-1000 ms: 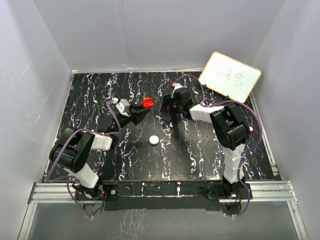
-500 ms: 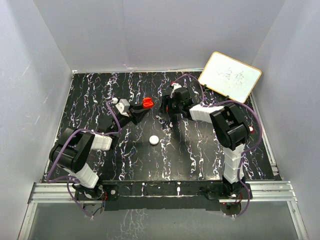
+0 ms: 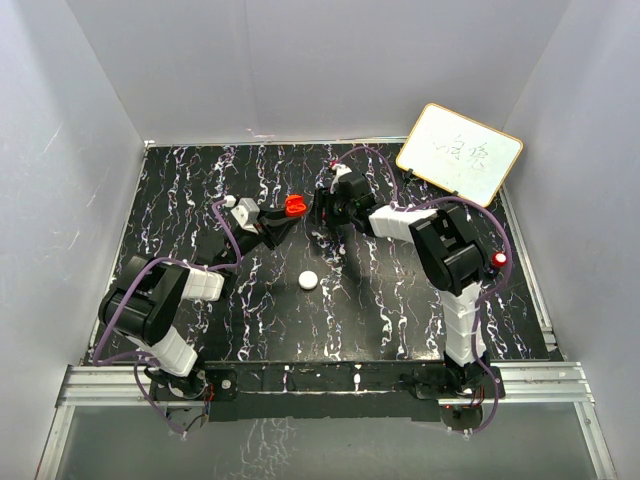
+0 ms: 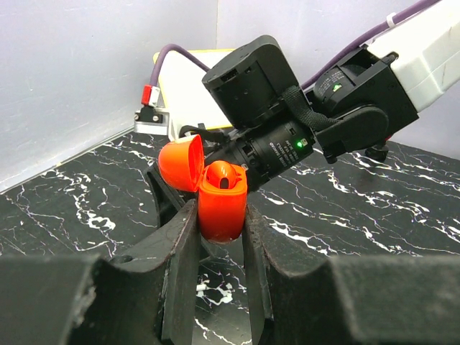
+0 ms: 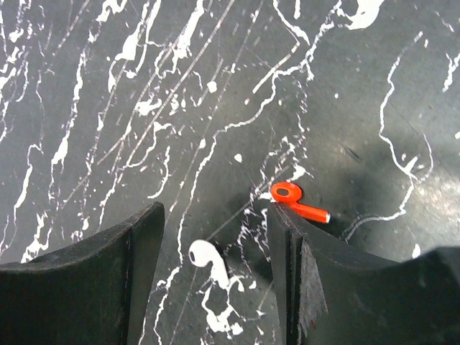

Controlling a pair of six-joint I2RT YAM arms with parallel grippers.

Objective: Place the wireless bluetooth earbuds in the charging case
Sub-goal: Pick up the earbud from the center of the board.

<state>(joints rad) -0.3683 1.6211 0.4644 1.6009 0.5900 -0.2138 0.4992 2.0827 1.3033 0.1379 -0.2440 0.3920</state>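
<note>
The left hand [image 4: 219,215] is squeezing the charging case [image 4: 223,205] between its two black fingers and is holding it up off the tabletop [image 3: 400,300]. The case is a smooth, shiny red plastic tub with rounded sides. Its round lid [image 4: 180,164] is standing open, tipped back on its hinge. A little rounded red piece [image 4: 223,175] with a dark slot is sitting in the open top of the case.

The right hand [image 5: 215,215] is hanging just to the right of the case with its flat black fingers spread apart, and it is gripping nothing. Under it, a red earbud [image 5: 298,203] is lying flat on the tabletop. It has a round head with a dark hole, a thin stem and a silver tip. It is lying just beside the tip of one finger [image 5: 287,244]. A small white piece [image 5: 208,260] shaped like an earbud is lying on the tabletop between the two fingers.

The tabletop is looking black and shiny, with white streaks like marble. A round white puck [image 3: 308,280] is sitting nearer the arms' bases. A whiteboard [image 3: 460,152] with a wooden edge is leaning at the far right corner.
</note>
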